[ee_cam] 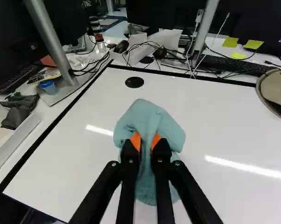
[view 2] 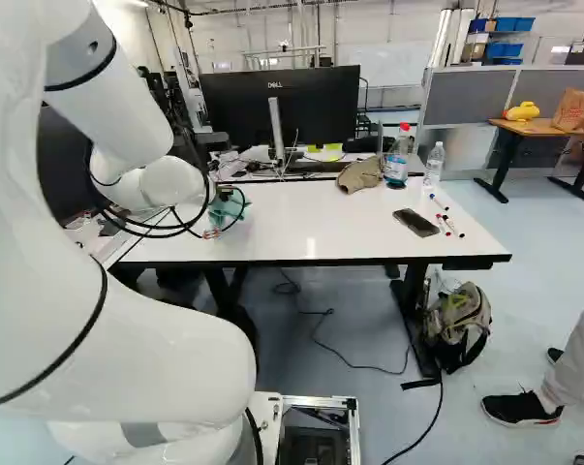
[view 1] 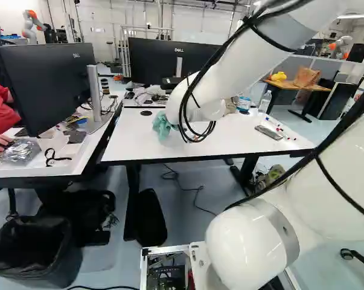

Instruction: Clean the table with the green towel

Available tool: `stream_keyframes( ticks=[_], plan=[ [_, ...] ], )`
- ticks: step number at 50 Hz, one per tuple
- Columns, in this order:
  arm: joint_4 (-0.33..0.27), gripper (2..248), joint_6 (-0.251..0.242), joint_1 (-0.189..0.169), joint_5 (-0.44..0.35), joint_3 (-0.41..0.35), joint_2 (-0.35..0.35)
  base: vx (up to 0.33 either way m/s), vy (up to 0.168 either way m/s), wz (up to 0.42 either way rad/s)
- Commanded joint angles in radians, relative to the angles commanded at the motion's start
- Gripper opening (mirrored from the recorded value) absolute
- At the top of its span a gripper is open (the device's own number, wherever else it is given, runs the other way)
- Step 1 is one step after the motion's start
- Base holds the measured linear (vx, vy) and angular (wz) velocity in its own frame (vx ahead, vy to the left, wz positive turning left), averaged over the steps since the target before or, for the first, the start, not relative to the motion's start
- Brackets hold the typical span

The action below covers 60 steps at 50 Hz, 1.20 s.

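Pinching the green towel (ee_cam: 148, 119) inside the pincer (ee_cam: 146, 141), over or against the white table (ee_cam: 215, 121) beneath. Ready for wiping; impossible to tell how far along. Likely left: around phone (view 2: 415, 223) and markers (view 2: 454, 227), well right of the pincer.

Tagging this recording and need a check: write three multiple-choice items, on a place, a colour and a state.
1. Where is the phone?
A) beside the markers
B) on the floor
C) inside the bin

2. What colour are the sticky notes?
A) pink
B) blue
C) yellow

3. The gripper is:
A) open
B) shut on the towel
C) shut on the cap

1 A: the right base view shows them together.
2 C: yellow in the wrist view.
3 B: its pads pinch the cloth.
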<state>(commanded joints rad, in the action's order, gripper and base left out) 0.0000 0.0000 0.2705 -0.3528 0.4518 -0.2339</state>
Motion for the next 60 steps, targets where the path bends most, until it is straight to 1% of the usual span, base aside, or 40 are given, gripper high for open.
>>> stream_keyframes(
  ticks=[3,4,9,10,14,15,19,20,24,25,30,31,38,42,60],
  plan=[
    [0.000,46,0.000,0.000,0.000,0.000,0.000,0.000,0.000,0.000],
    [0.000,78,0.000,0.000,0.000,0.000,0.000,0.000,0.000,0.000],
    [0.000,78,0.000,0.000,0.000,0.000,0.000,0.000,0.000,0.000],
    [0.000,114,0.000,0.000,0.000,0.000,0.000,0.000,0.000,0.000],
    [0.000,114,0.000,0.000,0.000,0.000,0.000,0.000,0.000,0.000],
    [0.000,150,0.000,0.000,0.000,0.000,0.000,0.000,0.000,0.000],
    [0.000,150,0.000,0.000,0.000,0.000,0.000,0.000,0.000,0.000],
    [0.000,187,0.000,0.000,0.000,0.000,0.000,0.000,0.000,0.000],
    [0.000,187,0.000,0.000,0.000,0.000,0.000,0.000,0.000,0.000],
    [0.000,225,0.000,0.000,0.000,0.000,0.000,0.000,0.000,0.000],
    [0.000,225,0.000,0.000,0.000,0.000,0.000,0.000,0.000,0.000],
    [0.000,247,0.000,0.000,0.000,0.000,0.000,0.000,0.000,0.000],
    [0.000,247,0.000,-0.001,0.000,0.000,0.000,0.000,0.000,0.000],
    [0.000,247,0.000,-0.008,0.000,-0.001,-0.002,0.000,0.000,0.000],
    [0.000,247,0.000,-0.072,0.000,-0.006,-0.006,0.000,0.000,0.000]
  ],
)
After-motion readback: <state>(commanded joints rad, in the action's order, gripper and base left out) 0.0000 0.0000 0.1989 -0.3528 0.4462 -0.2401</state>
